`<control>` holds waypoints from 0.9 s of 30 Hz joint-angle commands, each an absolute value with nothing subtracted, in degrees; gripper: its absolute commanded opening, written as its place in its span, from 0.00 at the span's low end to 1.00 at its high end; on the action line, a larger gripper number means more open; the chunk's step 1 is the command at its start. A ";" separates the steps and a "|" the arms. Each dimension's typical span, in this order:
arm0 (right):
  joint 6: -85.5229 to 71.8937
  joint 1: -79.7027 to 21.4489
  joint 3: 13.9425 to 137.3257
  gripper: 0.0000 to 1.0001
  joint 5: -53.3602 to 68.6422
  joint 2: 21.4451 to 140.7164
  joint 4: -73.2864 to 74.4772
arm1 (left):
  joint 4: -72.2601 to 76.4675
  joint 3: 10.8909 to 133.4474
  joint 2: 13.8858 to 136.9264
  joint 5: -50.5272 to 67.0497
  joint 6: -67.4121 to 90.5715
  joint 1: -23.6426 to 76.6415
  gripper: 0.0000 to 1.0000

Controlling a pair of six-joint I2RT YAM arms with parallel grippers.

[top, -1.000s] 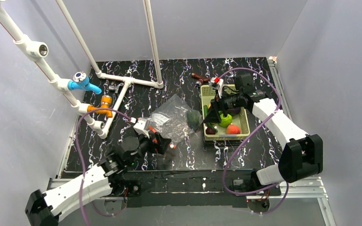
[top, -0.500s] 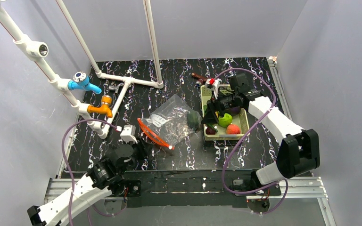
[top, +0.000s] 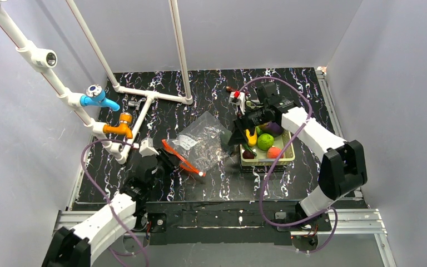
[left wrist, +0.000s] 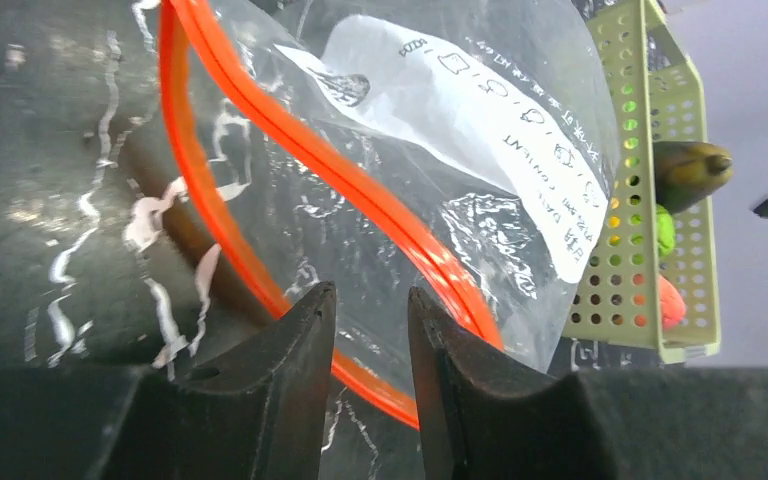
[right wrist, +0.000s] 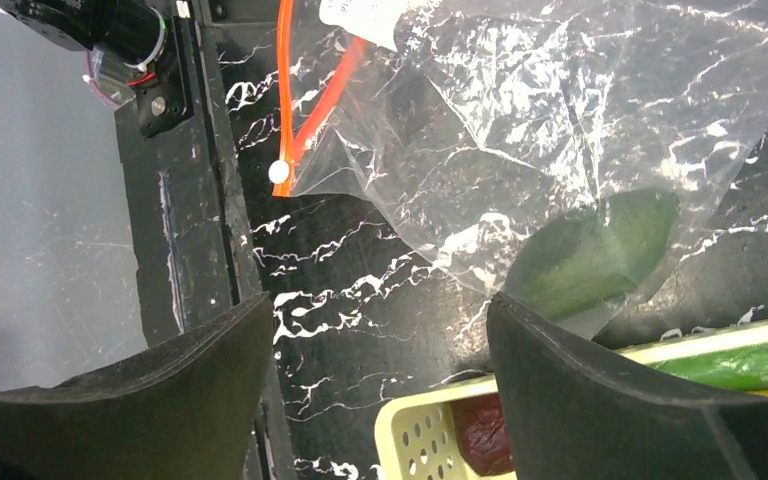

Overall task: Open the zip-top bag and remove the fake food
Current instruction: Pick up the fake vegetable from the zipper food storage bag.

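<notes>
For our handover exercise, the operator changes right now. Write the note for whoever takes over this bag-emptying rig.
Left gripper: jaws close together with a slim gap, at the orange zipper strip; whether they pinch plastic cannot be told.
Right gripper: open, empty, above the bag's closed end beside the basket.
Zip-top bag: lying flat, mouth open.
Done: yellow piece, green round fruit, red-orange tomato and purple eggplant lie in the basket.
Left: a dark green piece seems to be inside the bag at its closed end; take it out.
</notes>
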State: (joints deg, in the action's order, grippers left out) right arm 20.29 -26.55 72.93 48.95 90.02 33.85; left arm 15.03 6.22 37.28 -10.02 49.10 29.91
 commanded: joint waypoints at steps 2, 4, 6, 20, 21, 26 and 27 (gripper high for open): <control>22.59 -29.18 78.70 0.84 27.31 94.00 34.33 | 35.33 6.21 48.98 3.32 52.74 26.99 0.33; 22.60 -30.25 81.01 0.84 24.31 95.89 34.24 | 38.56 5.60 51.87 4.46 54.08 26.90 0.33; 22.85 -31.10 83.07 0.84 22.23 97.71 34.50 | 41.88 4.44 53.47 4.57 55.36 26.89 0.35; 22.35 -33.06 92.11 0.84 18.88 108.15 39.25 | 60.42 6.40 68.36 6.87 54.54 26.89 0.53; 22.35 -33.24 92.21 0.84 18.88 108.68 39.67 | 62.06 6.78 70.02 7.47 54.53 26.89 0.53; 22.35 -33.94 92.99 0.84 18.88 110.76 42.74 | 68.60 8.62 77.76 10.79 55.39 26.89 0.53; 22.35 -33.99 93.18 0.84 18.88 111.26 43.53 | 69.37 9.02 79.01 11.64 55.59 26.89 0.53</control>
